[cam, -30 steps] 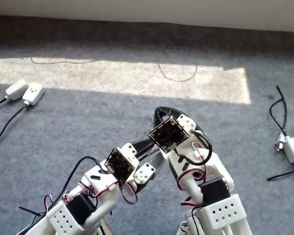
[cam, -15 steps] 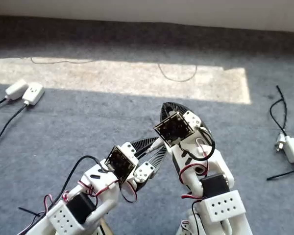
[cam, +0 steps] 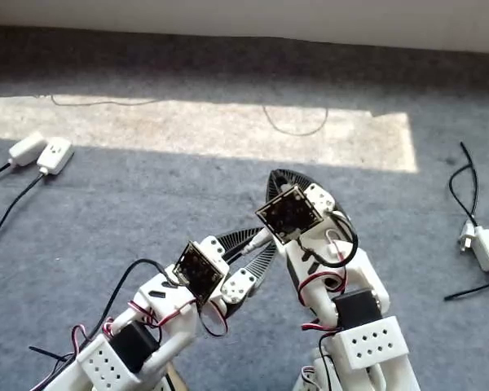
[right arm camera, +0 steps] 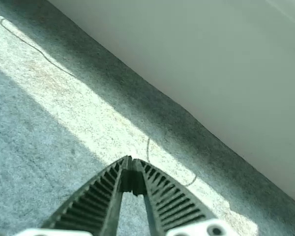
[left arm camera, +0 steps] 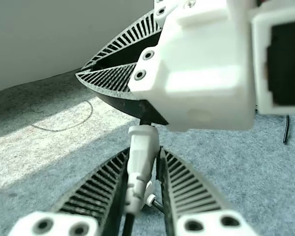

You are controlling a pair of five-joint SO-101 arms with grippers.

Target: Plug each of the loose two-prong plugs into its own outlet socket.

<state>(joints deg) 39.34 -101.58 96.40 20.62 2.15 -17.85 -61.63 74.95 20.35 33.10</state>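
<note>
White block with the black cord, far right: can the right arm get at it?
Probably, if it's within range: right gripper is shut and empty, only bare carpet lies between, but it points away from the block.

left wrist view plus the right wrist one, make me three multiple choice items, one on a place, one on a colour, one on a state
1. Where is the plug?
A) lying on the carpet
B) held in the left pincer
C) pushed into a wall socket

2. What colour is the plug's body?
A) black
B) red
C) white

3. How does the right pincer stand?
A) wide open
B) shut with nothing in it
C) shut on a cable

Answers: 1 B, the pincer closes on both sides of the plug; 2 C, its body shows white in the left wrist view; 3 B, the tips meet with nothing between them.
</note>
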